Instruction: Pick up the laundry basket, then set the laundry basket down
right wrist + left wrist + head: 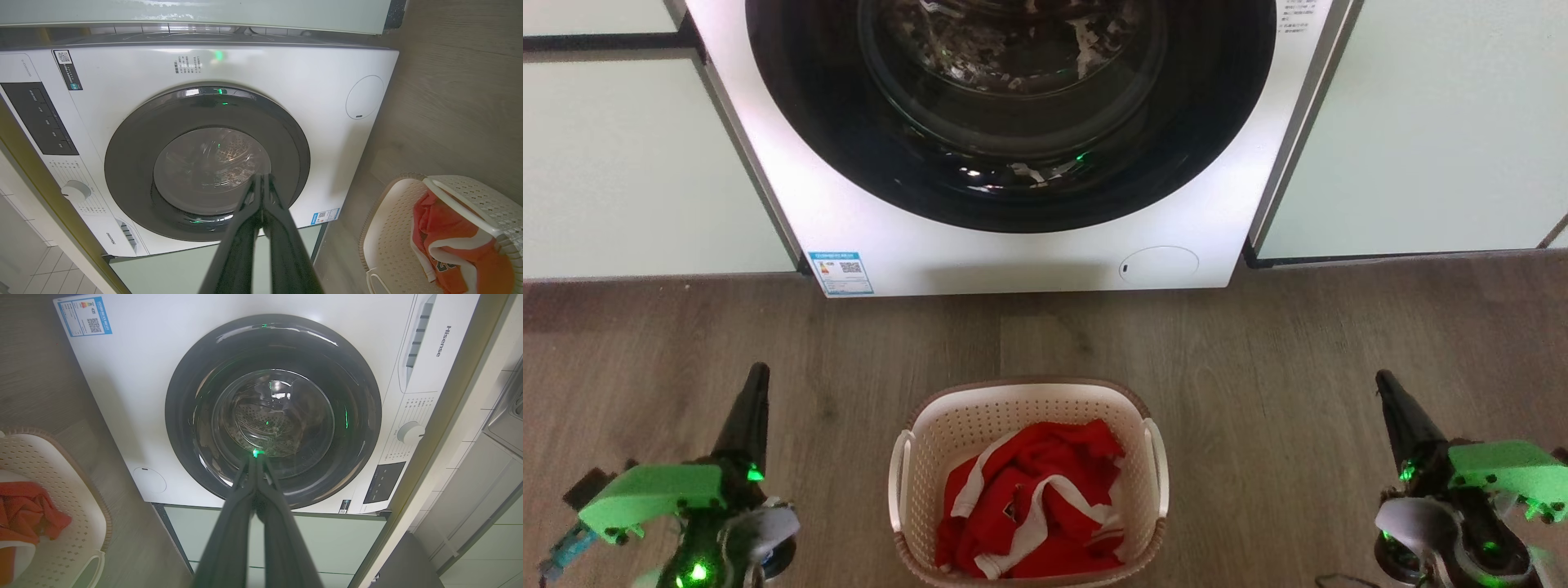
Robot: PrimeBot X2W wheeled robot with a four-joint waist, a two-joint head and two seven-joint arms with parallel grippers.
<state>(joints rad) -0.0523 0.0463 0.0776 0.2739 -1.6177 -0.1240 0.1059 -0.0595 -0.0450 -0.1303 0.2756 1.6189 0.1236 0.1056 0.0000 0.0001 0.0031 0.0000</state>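
Both end effectors are clenched on nothing. In the head view the left end effector and the right end effector rise at the lower corners as single dark spikes. Each is well apart from the laundry basket, which stands upright on the wooden floor between them, in front of the washing machine.

A red garment with white trim lies crumpled inside the basket. Its two white handles sit on the left and right sides, untouched.

The wrist views make the closure plain: the long fingers meet tip to tip (a green glow marks the left pair's tips). They also show the machine's upper front, which the head view crops off, with the white dial and a dark control panel. The closed round door faces the robot.
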